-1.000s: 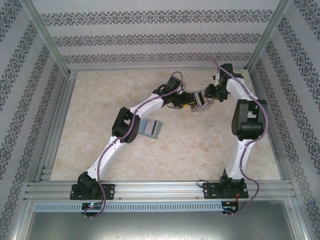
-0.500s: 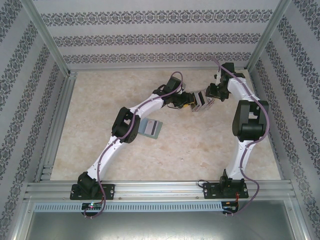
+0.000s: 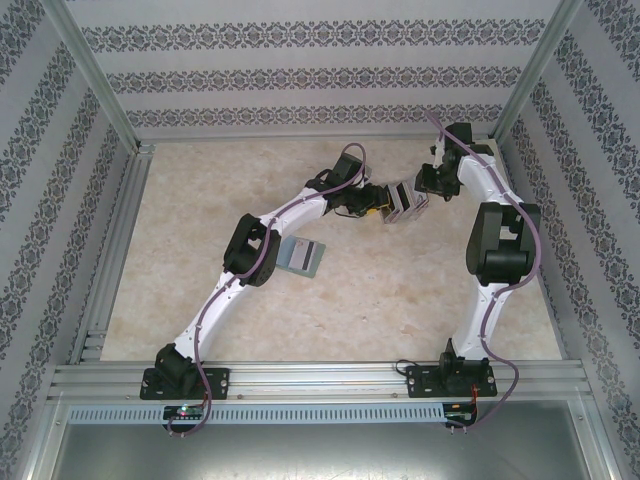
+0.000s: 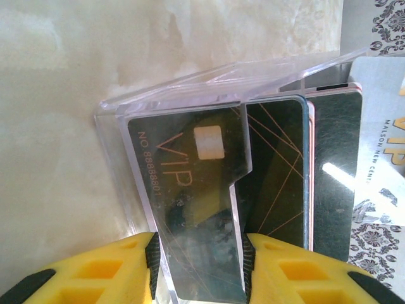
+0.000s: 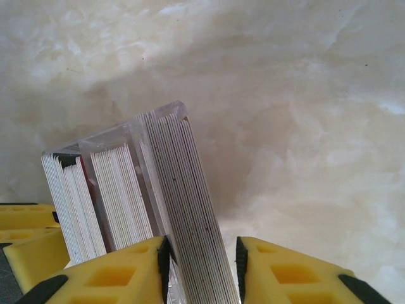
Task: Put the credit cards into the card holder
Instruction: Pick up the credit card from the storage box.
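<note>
My left gripper [image 4: 199, 256] clamps the rack [image 4: 190, 95]. The right gripper [image 5: 202, 253] straddles the end cards [image 5: 183, 190], not yet pinched. I'd close squarely, then lift straight. The wallet [image 3: 302, 257] lies well behind the left gripper.

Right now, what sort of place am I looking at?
Likely a robot test cell: aluminium frame, patterned wall panels enclosing a marble-look table, and left arm and right arm bolted to a rail.

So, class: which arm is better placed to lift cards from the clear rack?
Probably right: the right gripper straddles the end stack of thin cards; the left gripper clamps the clear plastic rack.
</note>
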